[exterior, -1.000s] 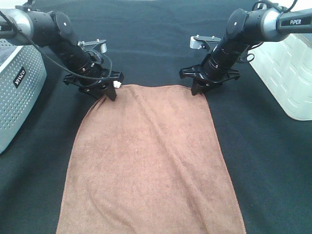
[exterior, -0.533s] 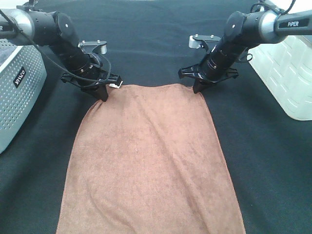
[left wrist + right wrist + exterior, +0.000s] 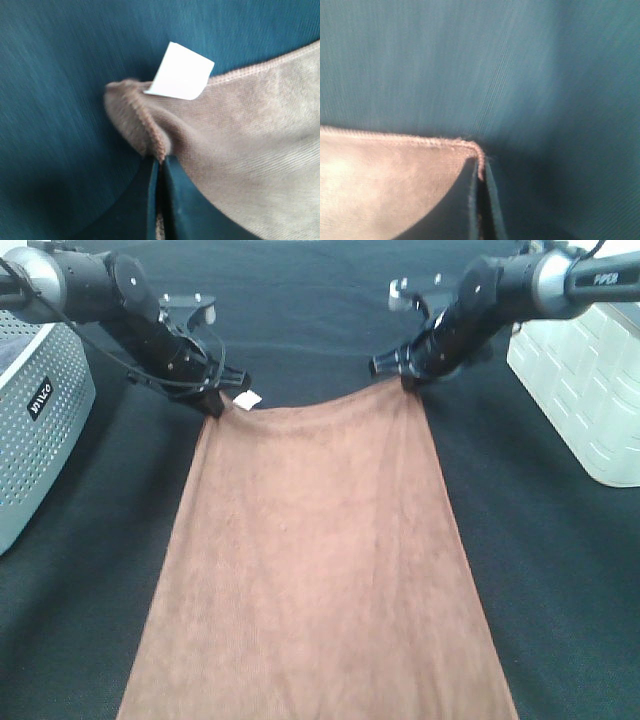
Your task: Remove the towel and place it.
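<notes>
Large rectangular light-brown microfibre towel (image 3: 320, 550) spread lengthwise over the black cloth-covered table (image 3: 560, 570), far edge raised and sagging slightly between 2 pinch points. Left gripper (image 3: 213, 405) pressed together on the far-left corner, beside the small white tag (image 3: 247, 399); hem bunched between the dark fingers (image 3: 145, 200) in the left wrist view. Right gripper (image 3: 408, 383) likewise clamped on the far-right corner, stitched hem visible at the fingertips (image 3: 490, 200) in the right wrist view. Perforated grey box (image 3: 35, 430) at the left edge and white plastic crate (image 3: 585, 390) at the right edge, both apart from the towel.

Step in hand: lift, with both far corners secured and the near portion apparently flat on the cloth, though the near edge falls outside the exterior view. Next move calls for a matched rise of the 2 arms, tension kept even across the far edge, so neither corner slips. Placement spot not identifiable from these views.
</notes>
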